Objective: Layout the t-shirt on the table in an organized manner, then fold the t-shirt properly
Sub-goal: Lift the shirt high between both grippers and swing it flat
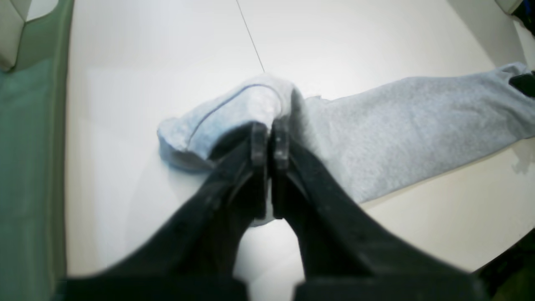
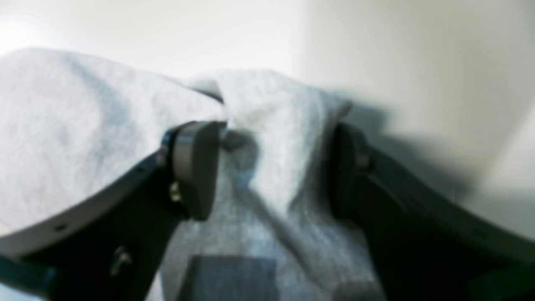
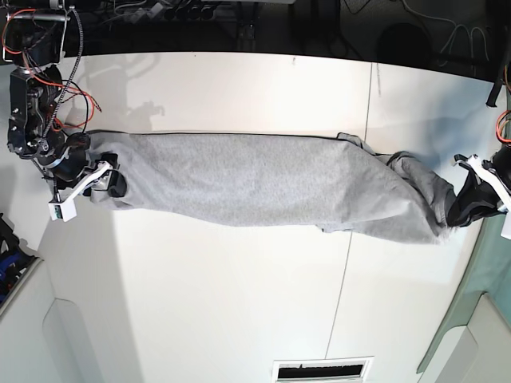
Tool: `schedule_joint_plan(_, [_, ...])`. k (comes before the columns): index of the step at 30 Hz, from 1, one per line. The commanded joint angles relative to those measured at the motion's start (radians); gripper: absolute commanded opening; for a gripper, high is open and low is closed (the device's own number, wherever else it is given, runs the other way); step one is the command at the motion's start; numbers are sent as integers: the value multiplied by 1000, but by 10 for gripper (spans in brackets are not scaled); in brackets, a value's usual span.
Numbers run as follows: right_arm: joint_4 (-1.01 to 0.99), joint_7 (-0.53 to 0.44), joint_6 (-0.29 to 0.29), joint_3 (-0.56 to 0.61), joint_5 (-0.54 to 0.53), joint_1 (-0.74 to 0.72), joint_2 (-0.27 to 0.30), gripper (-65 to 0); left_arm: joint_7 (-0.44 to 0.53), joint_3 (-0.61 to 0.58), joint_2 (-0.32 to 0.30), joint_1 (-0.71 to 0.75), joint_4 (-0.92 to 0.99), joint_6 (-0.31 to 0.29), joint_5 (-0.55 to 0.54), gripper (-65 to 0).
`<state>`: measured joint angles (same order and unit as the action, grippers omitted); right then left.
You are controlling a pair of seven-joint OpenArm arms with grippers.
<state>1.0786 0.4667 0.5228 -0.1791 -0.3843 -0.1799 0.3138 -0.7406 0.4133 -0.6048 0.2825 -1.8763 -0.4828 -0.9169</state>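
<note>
Closest to my left wrist cam, the left gripper (image 1: pixel 270 140) has its jaws pinched together on a bunched end of the t-shirt (image 1: pixel 376 125), cloth pulled up into a small hump over the fingertips. From the base view I see the t-shirt (image 3: pixel 263 187) stretched as a long narrow grey band across the table (image 3: pixel 239 303), crossing the dark seam line (image 3: pixel 357 199). Right gripper (image 2: pixel 271 167) at the opposite end: jaws spread apart, a fold of fabric lying loose between the fingers (image 2: pixel 196 167), not clamped. Both arms sit at the table's outer edges.
</note>
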Motion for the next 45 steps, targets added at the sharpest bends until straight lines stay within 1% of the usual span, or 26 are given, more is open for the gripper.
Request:
schedule_joint_plan(1, [11, -32, -3, 2, 1, -19, 16, -362, 21, 11, -11, -10, -14, 0, -14, -650])
schedule_joint_plan(2, [11, -46, -2, 3, 14, -23, 16, -449, 20, 11, -7, -10, -14, 0, -14, -650])
schedule_joint_plan(4, [12, -98, 1, 3, 31, -28, 16, -649, 18, 11, -8, -10, -11, 0, -10, -650])
schedule_joint_plan(6, [23, -158, 2, -2, 49, -35, 24, -650, 18, 12, -9, -11, -11, 0, 2, -650])
schedule_joint_plan(7, [35, -172, 2, -11, 49, -43, 27, -650, 19, 12, -14, -11, -11, 0, 8, -650])
schedule_joint_plan(10, [91, -158, 2, -62, 55, -76, 33, -650, 19, 23, -47, -11, -11, 0, 8, -650])
schedule_joint_plan(13, [196, -106, 7, -124, 35, -96, 52, -650, 23, 92, -83, -11, -17, 0, 2, -650])
schedule_joint_plan(17, [357, -17, 8, -180, -68, -95, 115, -650, 23, 246, -135, -11, -40, -2, -92, -650])
schedule_joint_plan(19, [426, 23, 8, -202, -111, -94, 151, -650, 17, 315, -159, -11, -66, -31, -135, -650])
schedule_joint_plan(21, [476, 70, 8, -225, -148, -94, 180, -650, -9, 360, -175, -11, -101, -55, -170, -650])
schedule_joint_plan(23, [511, 112, 8, -254, -188, -89, 201, -650, -51, 387, -180, -11, -140, -57, -208, -650])
schedule_joint_plan(25, [531, 144, 8, -292, -224, -89, 212, -650, -76, 408, -179, -10, -185, -57, -227, -650])
schedule_joint_plan(27, [536, 167, 9, -330, -271, -89, 221, -650, -76, 433, -179, -10, -227, -56, -227, -650])
schedule_joint_plan(31, [536, 229, 28, -405, -362, -84, 223, -650, -80, 511, -179, 8, -297, -56, -228, -650])
schedule_joint_plan(33, [535, 230, 32, -422, -383, -66, 223, -650, -80, 536, -179, 42, -310, -53, -228, -650])
schedule_joint_plan(36, [532, 230, 35, -409, -373, -37, 220, -650, -78, 519, -179, 76, -289, -54, -228, -650])
schedule_joint_plan(38, [509, 208, 35, -369, -334, -36, 220, -650, -53, 471, -180, 75, -245, -54, -219, -650])
schedule_joint_plan(40, [463, 145, 35, -306, -266, -45, 220, -650, 16, 384, -180, 74, -172, -60, -173, -650])
schedule_joint_plan(42, [396, 94, 35, -232, -196, -69, 220, -650, 74, 268, -180, 60, -82, -69, -99, -650])
schedule_joint_plan(45, [281, 53, 34, -133, -147, -111, 215, -650, 79, 74, -179, 4, 62, -72, -40, -650])
